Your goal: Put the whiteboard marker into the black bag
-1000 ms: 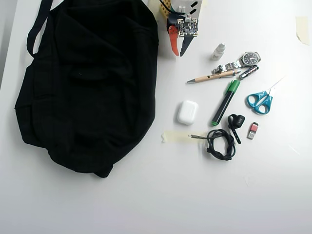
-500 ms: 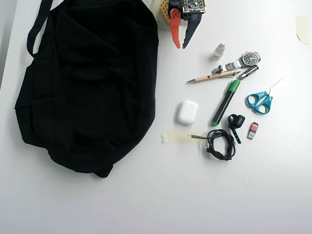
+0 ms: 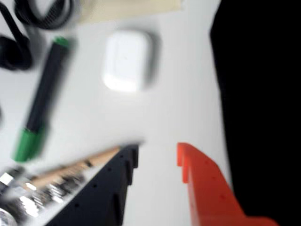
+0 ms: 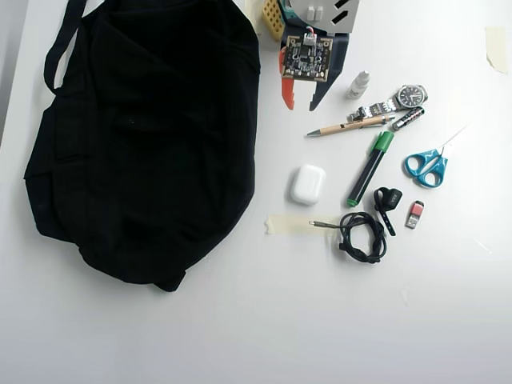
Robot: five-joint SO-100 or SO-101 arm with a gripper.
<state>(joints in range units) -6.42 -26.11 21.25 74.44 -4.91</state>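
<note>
The one thick black whiteboard marker with a green cap (image 4: 369, 168) lies flat on the white table (image 4: 240, 336) toward its right edge in the overhead view, long axis nearly top-to-bottom, cap end tilted toward the top-right corner. The single large soft black fabric bag (image 4: 144, 136) fills the top-left corner, its strap cut off at the top edge. The gripper (image 4: 301, 102), with one orange and one black finger spread apart and holding nothing, hovers near the top edge between bag and marker; the wrist view is blurred.

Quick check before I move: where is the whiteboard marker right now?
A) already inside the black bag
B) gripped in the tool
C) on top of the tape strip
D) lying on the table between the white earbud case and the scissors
D: in the overhead view the whiteboard marker lies on the table between the white earbud case and the scissors, while the tool is open and empty.
</note>
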